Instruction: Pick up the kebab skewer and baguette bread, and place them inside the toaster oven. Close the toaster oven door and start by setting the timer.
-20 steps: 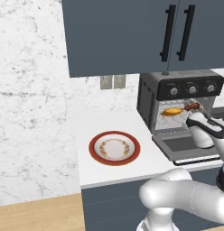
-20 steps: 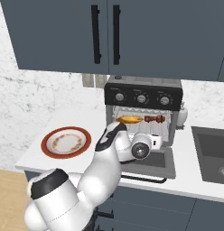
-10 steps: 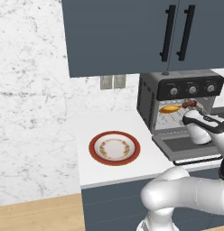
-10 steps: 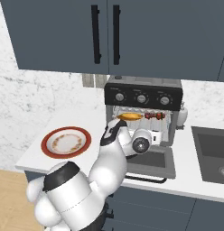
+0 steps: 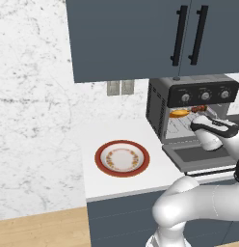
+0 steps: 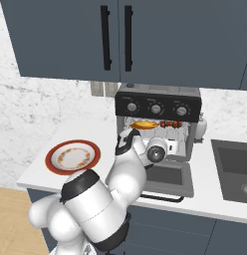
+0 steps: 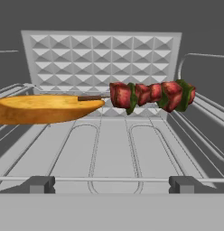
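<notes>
The toaster oven [image 5: 189, 96] stands open on the counter, and its door [image 5: 198, 157] lies folded down flat in front. On the upper wire rack the golden baguette bread [image 7: 44, 108] lies at the left. The kebab skewer [image 7: 150, 95] lies to its right, stick end touching the loaf. Both show from the base too: baguette bread [image 6: 144, 124], kebab skewer [image 6: 170, 124]. My gripper [image 7: 112, 185] hovers above the door just outside the oven mouth, facing in. It is open and holds nothing; its fingertips [image 7: 39, 184] are well short of the food.
A red-rimmed plate [image 5: 122, 158] lies on the counter left of the oven. A sink [image 6: 235, 169] is set in to the right, and a small white bottle [image 6: 201, 128] stands by the oven's right side. Dark cabinets hang overhead.
The hand has shifted slightly up and to the left in front of the oven, and the arm's elbow has swung. The bread and skewer have moved deeper into the oven with the rack, and the jaws stay open.
</notes>
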Robot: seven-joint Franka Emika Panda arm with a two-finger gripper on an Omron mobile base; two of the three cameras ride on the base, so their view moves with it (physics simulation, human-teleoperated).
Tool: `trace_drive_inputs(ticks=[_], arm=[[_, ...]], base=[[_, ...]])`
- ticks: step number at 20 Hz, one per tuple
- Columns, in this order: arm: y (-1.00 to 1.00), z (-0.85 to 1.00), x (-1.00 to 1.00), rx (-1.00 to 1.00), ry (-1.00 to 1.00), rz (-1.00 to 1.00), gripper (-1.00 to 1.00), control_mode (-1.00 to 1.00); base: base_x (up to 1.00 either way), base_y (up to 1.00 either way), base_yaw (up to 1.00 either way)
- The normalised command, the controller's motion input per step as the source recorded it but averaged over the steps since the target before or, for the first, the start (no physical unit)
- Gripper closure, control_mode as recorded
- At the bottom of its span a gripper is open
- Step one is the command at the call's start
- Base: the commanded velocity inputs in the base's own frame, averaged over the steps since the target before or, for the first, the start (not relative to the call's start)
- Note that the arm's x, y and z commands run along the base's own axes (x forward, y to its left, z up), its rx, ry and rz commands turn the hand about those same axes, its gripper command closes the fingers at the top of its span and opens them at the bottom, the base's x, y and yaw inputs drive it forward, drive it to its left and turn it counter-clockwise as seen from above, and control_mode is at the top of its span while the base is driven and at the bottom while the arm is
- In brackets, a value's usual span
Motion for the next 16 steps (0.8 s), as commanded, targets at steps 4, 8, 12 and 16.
trace_drive_inputs(ticks=[4,8,12,16], arm=[[0.0,0.0,0.26,0.0,0.0,0.0,-1.0,-1.0],[0.0,0.0,0.23,0.0,0.0,0.0,-1.0,-1.0],[0.0,0.0,0.18,0.0,0.0,0.0,-1.0,-1.0],[0.0,0.0,0.18,0.0,0.0,0.0,-1.0,-1.0]], base=[[0.0,0.0,0.0],[0.0,0.0,0.0],[0.0,0.0,0.0],[0.0,0.0,0.0]])
